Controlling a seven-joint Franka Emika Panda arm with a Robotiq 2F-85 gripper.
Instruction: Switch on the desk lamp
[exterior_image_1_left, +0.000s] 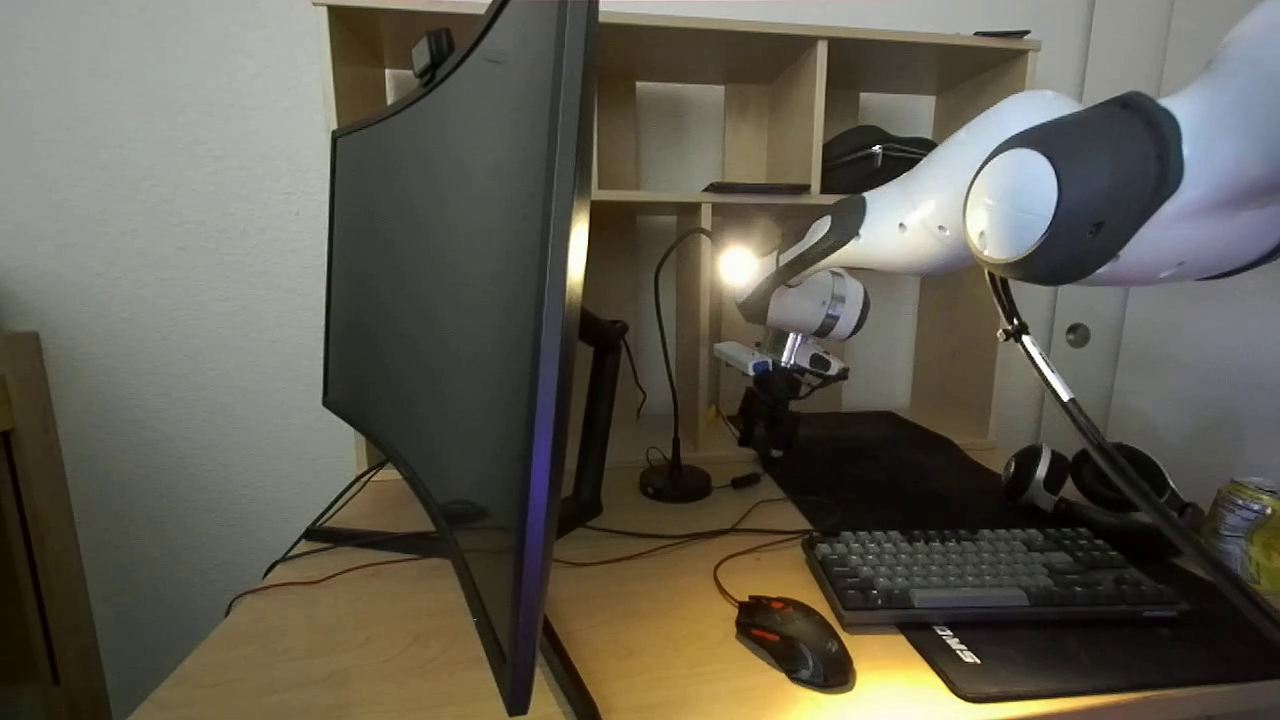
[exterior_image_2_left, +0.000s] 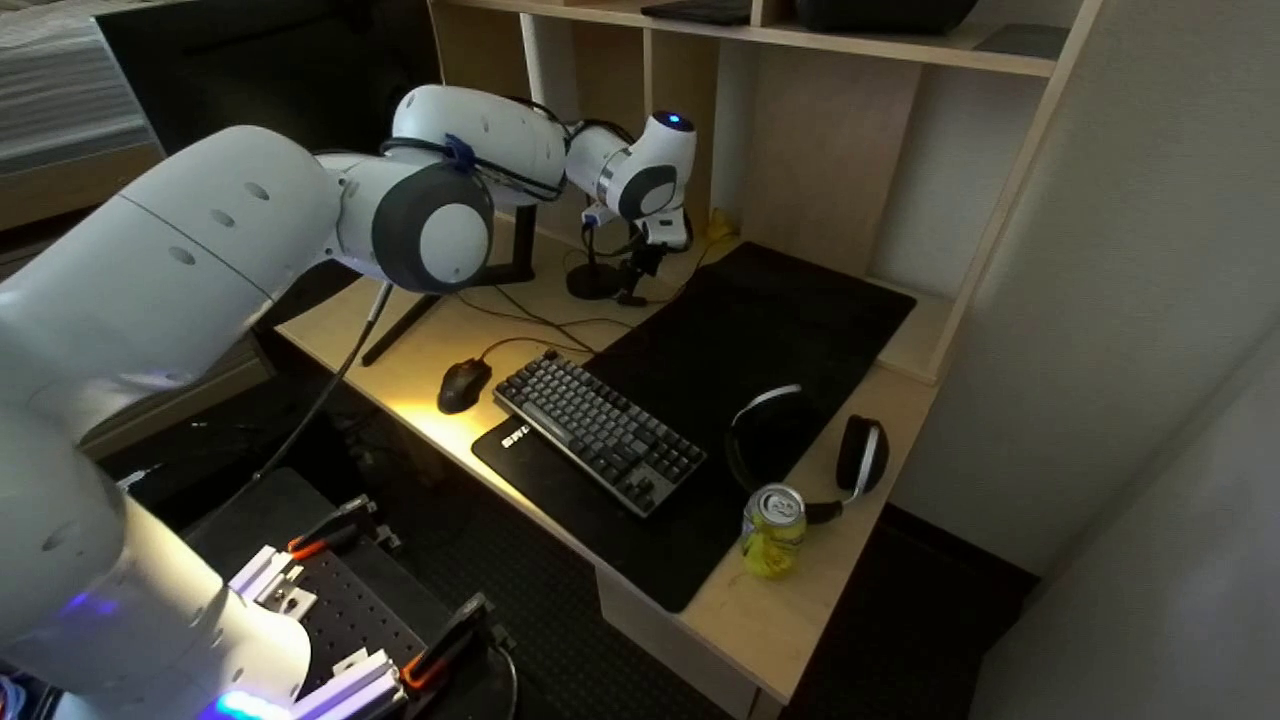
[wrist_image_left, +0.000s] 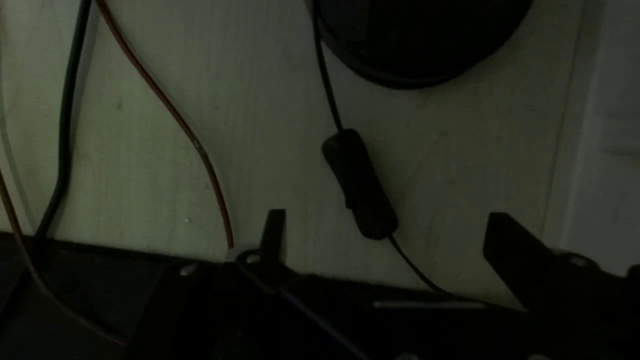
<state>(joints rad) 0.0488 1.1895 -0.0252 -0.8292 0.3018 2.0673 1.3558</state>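
Observation:
The desk lamp (exterior_image_1_left: 667, 350) stands upright behind the monitor, with a bright light at its head end. Its round black base (exterior_image_1_left: 676, 483) also shows in an exterior view (exterior_image_2_left: 590, 283), where the arm hides most of the stem, and at the top of the wrist view (wrist_image_left: 420, 40). A black inline switch (wrist_image_left: 360, 185) lies on its cord on the desk; it also shows in an exterior view (exterior_image_1_left: 745, 481). My gripper (wrist_image_left: 387, 215) is open and empty, pointing down beside the base (exterior_image_1_left: 768, 435). In the wrist view, the switch's lower end appears between the spread fingertips, not gripped.
The large monitor (exterior_image_1_left: 450, 300) stands beside the lamp. Shelves (exterior_image_1_left: 710, 195) rise behind. A black desk mat (exterior_image_2_left: 760, 310) holds a keyboard (exterior_image_2_left: 600, 430) and headphones (exterior_image_2_left: 860, 460). A mouse (exterior_image_2_left: 464, 386), a can (exterior_image_2_left: 773, 530) and loose cables (wrist_image_left: 175, 115) lie around.

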